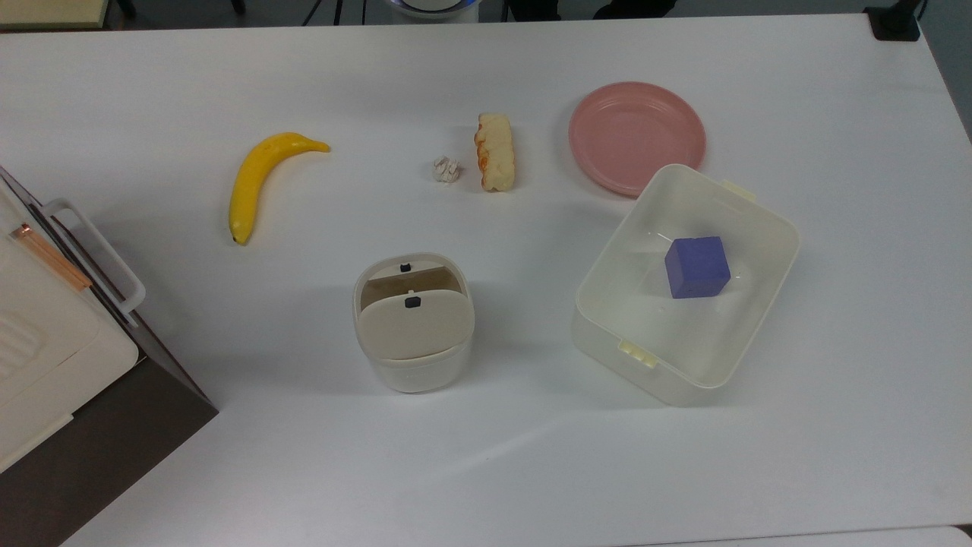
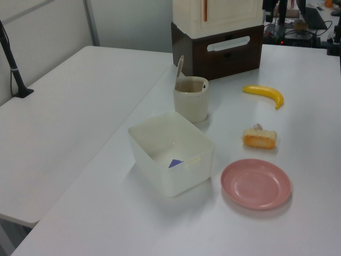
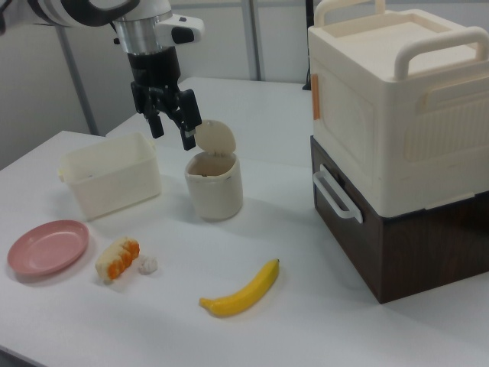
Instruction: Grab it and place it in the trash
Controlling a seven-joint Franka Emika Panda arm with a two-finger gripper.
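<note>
The paper wad [image 1: 446,169] lay loose on the white bench [image 1: 486,471], untouched. In the top view it sat just beside the bread piece [image 1: 495,152], on the top view's left of it, with a narrow gap between the two, and well apart from the banana [image 1: 262,178]. In the right view the paper wad [image 3: 146,264] appeared just to the right of the bread piece [image 3: 116,259], low in the frame.

The end effector [image 3: 173,125] was seen in the right view raised well above the bench, pointing downward, its fingers spread wide with nothing between them. It hung near the raised lid of the trash bin [image 3: 214,183], above and slightly to the right view's left of it.

The governing relation: from the end effector the wad lay below and toward the right view's lower left, nearer the camera, past the bin. The wad was roughly round, so no long axis dictated wrist angle.

Judgement: the pick had not yet begun. The closeness of the bread piece was the main hazard; a finger coming down on that side could nudge it. The bin [image 1: 414,323] stood with its swing lid tilted and a gap showing at the opening.
</note>
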